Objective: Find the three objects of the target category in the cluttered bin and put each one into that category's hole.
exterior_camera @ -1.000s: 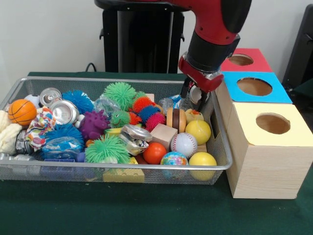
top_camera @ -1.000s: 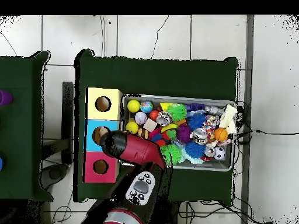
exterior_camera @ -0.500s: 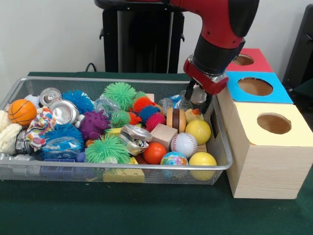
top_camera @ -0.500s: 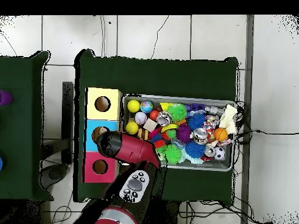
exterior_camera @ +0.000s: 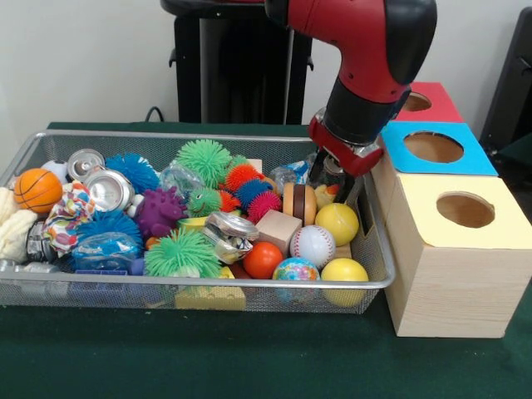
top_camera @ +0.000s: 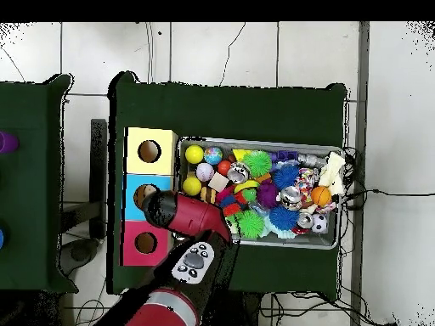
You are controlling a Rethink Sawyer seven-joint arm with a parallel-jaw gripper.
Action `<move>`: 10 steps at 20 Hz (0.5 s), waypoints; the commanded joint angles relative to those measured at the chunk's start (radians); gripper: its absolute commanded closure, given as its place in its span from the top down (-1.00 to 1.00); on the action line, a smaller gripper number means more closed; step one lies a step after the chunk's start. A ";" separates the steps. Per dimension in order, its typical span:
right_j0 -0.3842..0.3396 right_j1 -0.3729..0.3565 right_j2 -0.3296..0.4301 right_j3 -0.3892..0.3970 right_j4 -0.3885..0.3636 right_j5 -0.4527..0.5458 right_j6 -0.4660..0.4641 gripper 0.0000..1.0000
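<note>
At the right end of the wire bin, the gripper hangs low over the clutter, just beside the bin's right wall and the row of three boxes. Compared with half a second ago it has moved slightly down; a second ago it sat higher. Its fingers are partly hidden by the red wrist, and something pale shows between them, so whether they grip anything cannot be told.

Just below the gripper lie a striped wooden ring, a small yellow duck toy and a yellow ball. Nearer the front rim sit a baseball, a second yellow ball, a globe-printed ball and a red ball. A wooden cube rests beside the baseball. None of these has shifted since the earlier frames.

Beside the bin on the green surface, the yellow box stands nearest the camera, the blue box behind it and the red box farthest, each with a round hole on top. In the overhead view the arm covers part of the blue box and the bin's corner.
</note>
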 commanded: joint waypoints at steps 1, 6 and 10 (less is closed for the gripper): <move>0.026 0.087 0.079 -0.110 0.049 -0.050 0.210 1.00; 0.025 0.101 0.090 -0.108 0.060 -0.079 0.214 1.00; 0.032 0.123 0.088 -0.121 0.067 -0.089 0.216 1.00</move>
